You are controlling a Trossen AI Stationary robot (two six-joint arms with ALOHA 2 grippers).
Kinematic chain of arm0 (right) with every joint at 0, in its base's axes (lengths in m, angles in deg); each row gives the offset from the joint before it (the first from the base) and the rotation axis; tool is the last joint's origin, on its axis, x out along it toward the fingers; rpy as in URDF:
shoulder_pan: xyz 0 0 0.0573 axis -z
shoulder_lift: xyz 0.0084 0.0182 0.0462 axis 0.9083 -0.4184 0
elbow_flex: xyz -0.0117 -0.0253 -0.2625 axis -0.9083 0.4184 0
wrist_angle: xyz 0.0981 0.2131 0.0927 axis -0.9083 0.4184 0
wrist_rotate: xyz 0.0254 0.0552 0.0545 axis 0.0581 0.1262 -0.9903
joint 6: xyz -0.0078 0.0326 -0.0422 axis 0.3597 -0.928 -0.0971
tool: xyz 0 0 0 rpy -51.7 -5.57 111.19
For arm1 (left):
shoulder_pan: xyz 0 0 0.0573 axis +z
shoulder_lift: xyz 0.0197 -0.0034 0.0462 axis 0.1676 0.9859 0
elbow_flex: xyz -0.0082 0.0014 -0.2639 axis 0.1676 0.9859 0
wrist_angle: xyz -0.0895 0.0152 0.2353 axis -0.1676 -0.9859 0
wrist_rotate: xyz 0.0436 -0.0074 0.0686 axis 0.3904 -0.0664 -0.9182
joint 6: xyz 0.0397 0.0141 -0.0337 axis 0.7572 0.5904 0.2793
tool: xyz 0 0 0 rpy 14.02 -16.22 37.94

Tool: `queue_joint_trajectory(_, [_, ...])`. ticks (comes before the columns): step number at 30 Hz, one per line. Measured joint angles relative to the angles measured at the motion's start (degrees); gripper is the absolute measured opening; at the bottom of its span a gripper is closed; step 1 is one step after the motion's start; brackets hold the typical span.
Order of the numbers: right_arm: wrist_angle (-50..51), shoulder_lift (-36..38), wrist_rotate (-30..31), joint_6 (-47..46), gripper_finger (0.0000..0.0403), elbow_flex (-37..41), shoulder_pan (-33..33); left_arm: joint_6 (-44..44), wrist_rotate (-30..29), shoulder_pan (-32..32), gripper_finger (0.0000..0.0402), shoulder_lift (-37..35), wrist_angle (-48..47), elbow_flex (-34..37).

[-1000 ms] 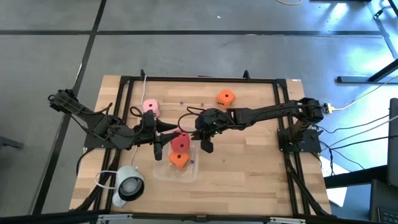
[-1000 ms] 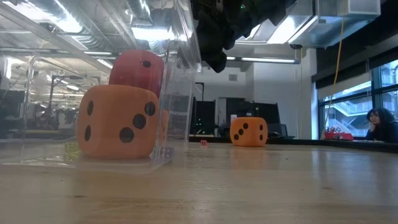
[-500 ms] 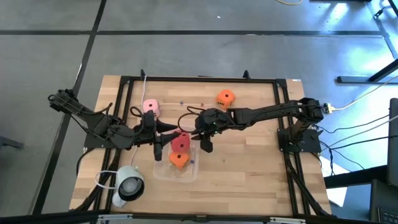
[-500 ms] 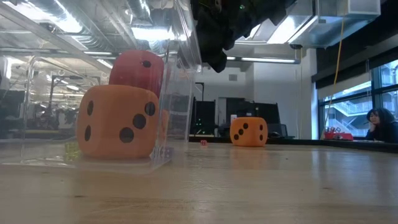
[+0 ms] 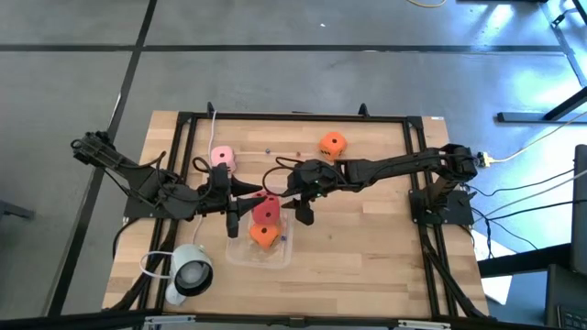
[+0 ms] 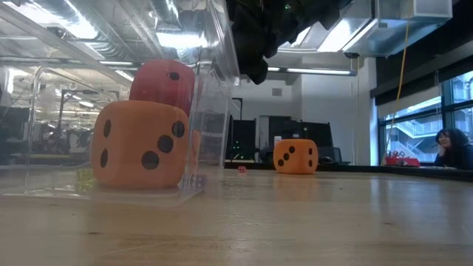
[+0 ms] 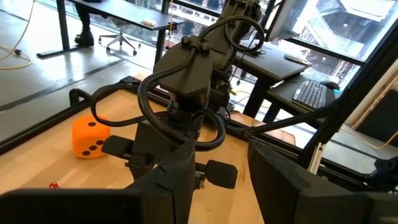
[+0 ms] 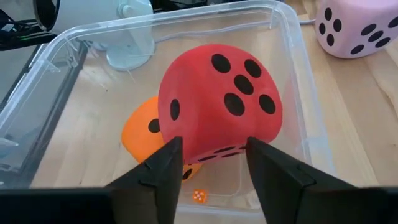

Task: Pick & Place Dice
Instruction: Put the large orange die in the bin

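High view: clear bin [image 5: 240, 253] at lower centre holds red die [image 5: 266, 212] atop orange die [image 5: 264, 236]. Pink die [image 5: 222, 157] and second orange die [image 5: 332, 143] lie above on table [image 5: 367, 229].

Low view: orange die shows dark pips.

Left wrist view: left gripper [image 7: 221, 180] parted, empty.

Right wrist view: right gripper [image 8: 211, 177] fingers parted, empty, clear of red die.

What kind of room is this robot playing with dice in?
Probably a robotics lab or workshop. Beyond the wooden table there are desks with a keyboard and office chairs, big windows, and a person sitting far off.
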State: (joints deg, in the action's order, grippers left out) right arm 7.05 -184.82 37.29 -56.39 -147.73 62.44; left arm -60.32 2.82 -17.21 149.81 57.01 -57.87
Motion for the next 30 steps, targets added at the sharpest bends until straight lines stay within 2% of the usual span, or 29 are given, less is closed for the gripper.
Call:
queue_joint_trajectory(6, [0.7,1.2,0.4,-1.1,0.021,0.0,-0.1,-0.1,0.2,-0.1,0.0139,0.0,0.1,0.0])
queue_joint_trajectory(9, [2.1,4.4,1.7,-1.1,0.0211,0.0,-0.4,-0.3,1.7,-0.1,0.0139,0.0,0.2,0.0])
queue_joint_trajectory(13, [6.4,10.5,6.8,1.4,0.0204,0.0,-0.4,0.5,2.7,-0.1,0.0139,0.0,0.5,0.0])
queue_joint_trajectory(16, [9.6,15.1,13.1,4.0,0.0198,0.0,-0.2,1.1,2.9,-0.1,0.0139,0.0,0.5,0.0])
queue_joint_trajectory(20, [14.5,19.2,26.5,7.2,0.0199,0.0,0.3,2.5,2.9,-0.1,0.0139,0.0,0.5,0.0])
queue_joint_trajectory(23, [18.6,20.1,34.4,8.5,0.021,0.0,1.6,4.1,1.8,-0.1,0.0139,0.0,0.5,0.0])
queue_joint_trajectory(26, [21.6,20.1,34.8,7.8,0.0225,0.0,3.7,6.1,0.0,0.0,0.0139,0.0,0.5,0.0])
queue_joint_trajectory(30, [24.7,18.5,32.9,1.4,0.0239,0.0,8.1,6.5,-2.5,0.9,0.0139,0.0,0.4,0.0])
